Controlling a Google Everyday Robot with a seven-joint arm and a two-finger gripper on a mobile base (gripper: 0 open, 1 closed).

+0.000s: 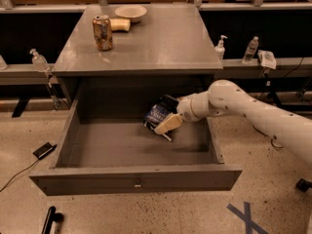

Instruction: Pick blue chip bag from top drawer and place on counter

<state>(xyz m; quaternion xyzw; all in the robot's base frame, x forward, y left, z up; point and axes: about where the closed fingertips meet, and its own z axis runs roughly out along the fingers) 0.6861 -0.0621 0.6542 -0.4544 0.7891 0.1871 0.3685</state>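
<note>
- A speckled floor (146,213) surrounds a grey cabinet. Its worktop (161,43) carries a drink can (103,32) and a pale bowl (130,11) at the back left.
- The top drawer (136,179) stands pulled well out beneath the worktop, so opening it asks nothing of me.
- The blue chip bag (156,113) is inside the drawer, toward the back right, propped at a tilt rather than lying flat.
- My end effector (168,123) is down in the drawer against the bag's front side, with my white arm (253,113) reaching in from the right.
- I cannot tell how far open my end effector is, nor whether it has hold of the bag.
- As I judge it, the reach is still under way. Securing the bag, lifting it and placing it on the worktop are left.
- The bag is small, dark blue crinkled foil with pale lettering.
</note>
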